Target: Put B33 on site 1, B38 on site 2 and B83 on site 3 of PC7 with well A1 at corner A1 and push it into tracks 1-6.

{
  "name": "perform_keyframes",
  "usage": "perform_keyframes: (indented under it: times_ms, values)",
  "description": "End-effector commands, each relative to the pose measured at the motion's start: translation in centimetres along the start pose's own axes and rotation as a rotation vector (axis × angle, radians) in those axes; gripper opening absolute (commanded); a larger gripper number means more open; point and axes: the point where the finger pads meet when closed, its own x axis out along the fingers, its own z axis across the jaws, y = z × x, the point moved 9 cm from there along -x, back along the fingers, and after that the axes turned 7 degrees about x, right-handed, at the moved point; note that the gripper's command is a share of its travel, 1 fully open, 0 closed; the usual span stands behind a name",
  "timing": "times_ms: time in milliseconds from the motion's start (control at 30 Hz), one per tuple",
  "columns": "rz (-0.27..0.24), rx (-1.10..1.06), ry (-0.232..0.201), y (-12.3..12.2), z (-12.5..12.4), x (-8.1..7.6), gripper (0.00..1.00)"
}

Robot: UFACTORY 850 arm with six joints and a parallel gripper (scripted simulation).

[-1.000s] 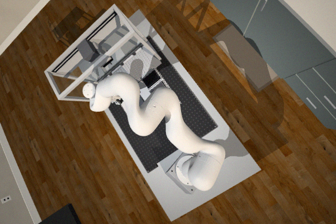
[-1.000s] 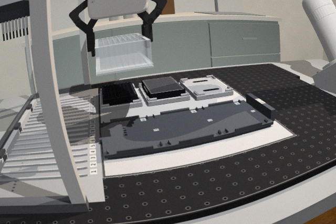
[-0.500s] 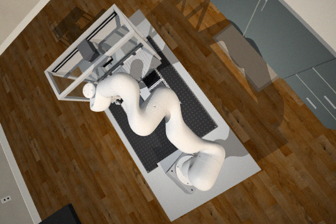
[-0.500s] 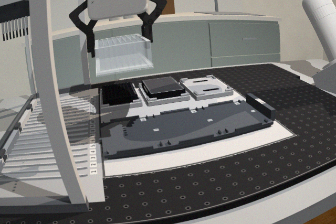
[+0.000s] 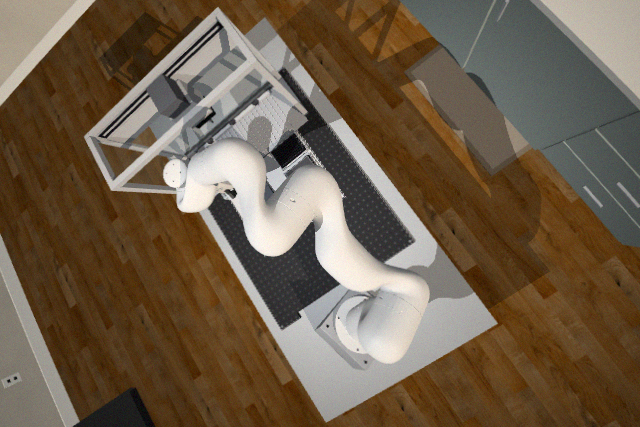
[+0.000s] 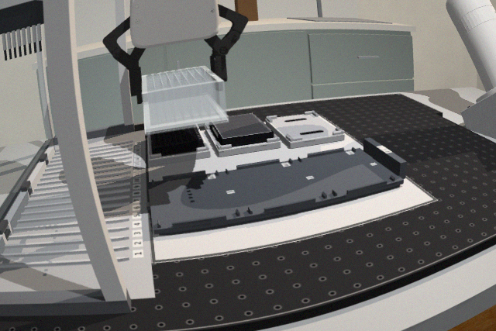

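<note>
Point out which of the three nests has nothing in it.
The light grey nest at the right end of the row, nearest the carrier's handle. The middle nest holds a black plate; the left holds a black, ribbed plate.

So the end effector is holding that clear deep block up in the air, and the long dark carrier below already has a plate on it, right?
Not quite. The end effector does hold the clear deep-well block aloft, but the exterior view shows the carrier with no plate on it. The black plate sits in a nest behind it.

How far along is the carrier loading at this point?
Done: B83 is out of nest S1, which is empty. In hand: the tool grips it in the air. Left: PC7 lies bare on the apron, outside the rails; two plates sit in nests.
</note>
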Motion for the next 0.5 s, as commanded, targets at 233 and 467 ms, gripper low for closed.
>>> perform_keyframes:
  times_ms: [233,467]
  values:
    - [0.001,0.001,-0.002,0.0,0.1,1.4,0.00]
    - [0.001,0.001,-0.002,0.0,0.1,2.4,0.00]
